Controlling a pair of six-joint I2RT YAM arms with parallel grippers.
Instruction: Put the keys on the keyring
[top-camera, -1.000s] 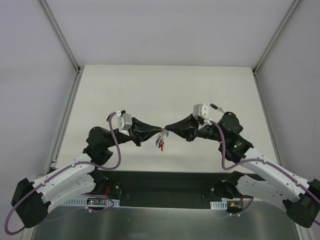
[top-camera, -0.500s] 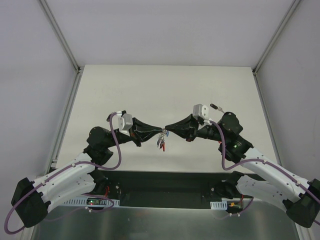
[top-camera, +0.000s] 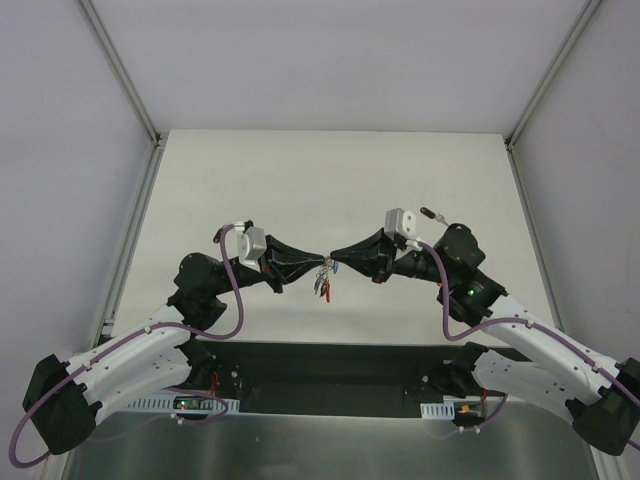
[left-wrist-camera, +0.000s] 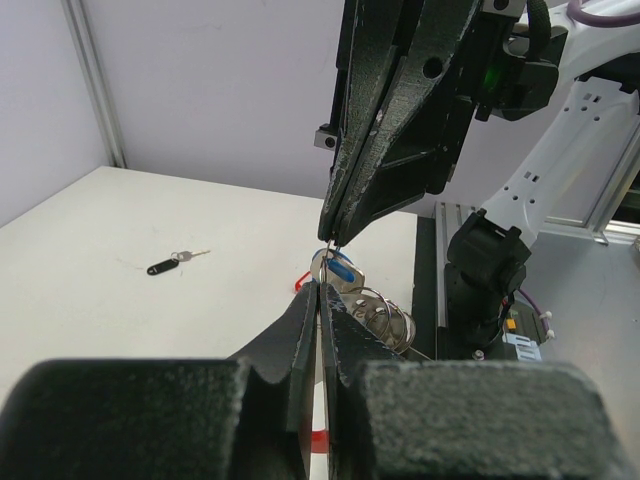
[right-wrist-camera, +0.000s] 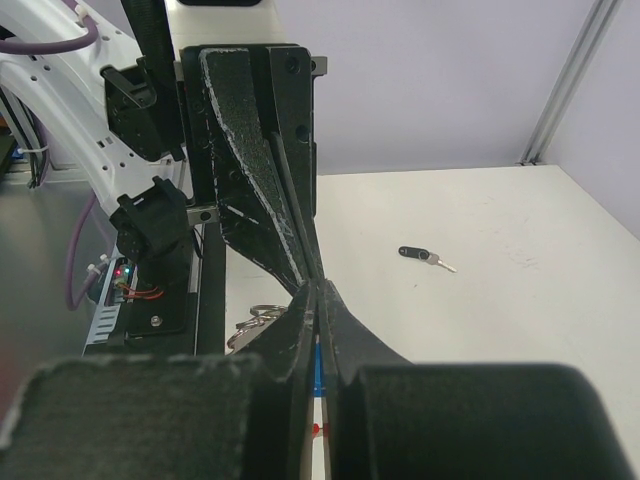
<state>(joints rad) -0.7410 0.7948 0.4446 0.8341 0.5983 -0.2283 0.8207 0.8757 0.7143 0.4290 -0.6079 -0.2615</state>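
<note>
- The left fingers (left-wrist-camera: 303, 335) are clenched tight. Their tips pinch what looks like the silver ring (left-wrist-camera: 385, 320) end of the keyring (top-camera: 322, 284), though which loop they hold is too small to tell.
- The right fingers (right-wrist-camera: 300, 330) are clenched too, tip against tip with the left pair. They appear to nip the blue-headed key (left-wrist-camera: 341, 270) right where the two pairs meet.
- Nothing has visibly shifted over the last second. Both pairs stay locked nose to nose in the same spot, and the bunch below them hangs as it did.
- I read this as the fiddly threading step, held steady rather than advancing. The blue-headed key looks pressed to the ring, but I cannot tell whether it is already on it.
- Just below the fingertips the keyring appears to dangle clear of the surface (top-camera: 300, 180). It shows as coils of silver ring and chain, with a bit of its red band (left-wrist-camera: 317, 437) lowest, under the left fingers.
- Well beyond the right fingers, a black-headed key (right-wrist-camera: 413, 253) lies flat on the surface, not yet picked up, so the task has more left to do.
</note>
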